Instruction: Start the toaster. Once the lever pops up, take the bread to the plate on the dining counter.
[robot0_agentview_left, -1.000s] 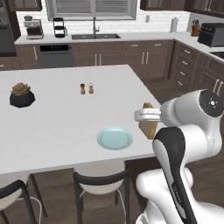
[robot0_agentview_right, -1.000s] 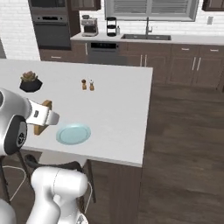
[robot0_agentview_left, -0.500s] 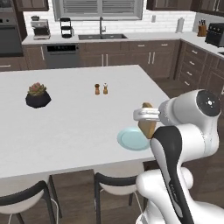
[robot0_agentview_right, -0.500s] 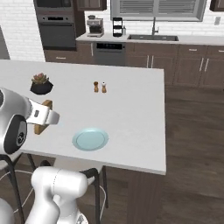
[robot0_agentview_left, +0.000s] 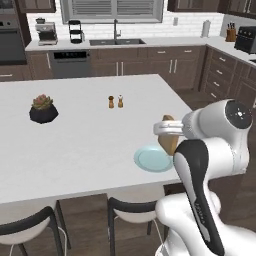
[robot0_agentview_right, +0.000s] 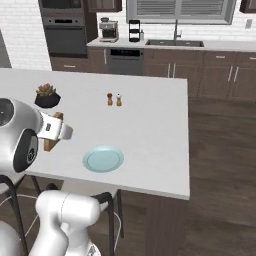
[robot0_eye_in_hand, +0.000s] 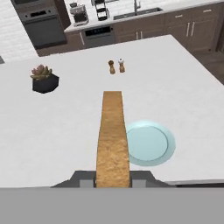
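Observation:
My gripper (robot0_agentview_left: 167, 131) is shut on the bread (robot0_agentview_left: 169, 141), a golden-tan slice with a brown crust held on edge. It hangs over the near right part of the white dining counter (robot0_agentview_left: 75, 145). The pale blue-green plate (robot0_agentview_left: 152, 159) lies on the counter just left of and below the bread. In the right base view the bread (robot0_agentview_right: 51, 141) sits in the gripper (robot0_agentview_right: 54, 131), left of the plate (robot0_agentview_right: 103, 159). In the hand view the bread (robot0_eye_in_hand: 113, 131) runs forward from the gripper (robot0_eye_in_hand: 113, 180), with the plate (robot0_eye_in_hand: 153, 143) right beside it. The dark toaster (robot0_agentview_left: 246, 39) stands on the far right worktop.
A succulent in a black pot (robot0_agentview_left: 42, 109) and two small shakers (robot0_agentview_left: 115, 101) stand farther back on the dining counter. White-seated stools (robot0_agentview_left: 131, 212) with black backs are tucked under its near edge. The back worktop carries a sink (robot0_agentview_left: 116, 41) and a coffee machine (robot0_agentview_left: 46, 33).
The whole picture slid rightward as the base moved, mostly in the first half second. The plate now lies closer to the gripper. The bread stays gripped the same way.

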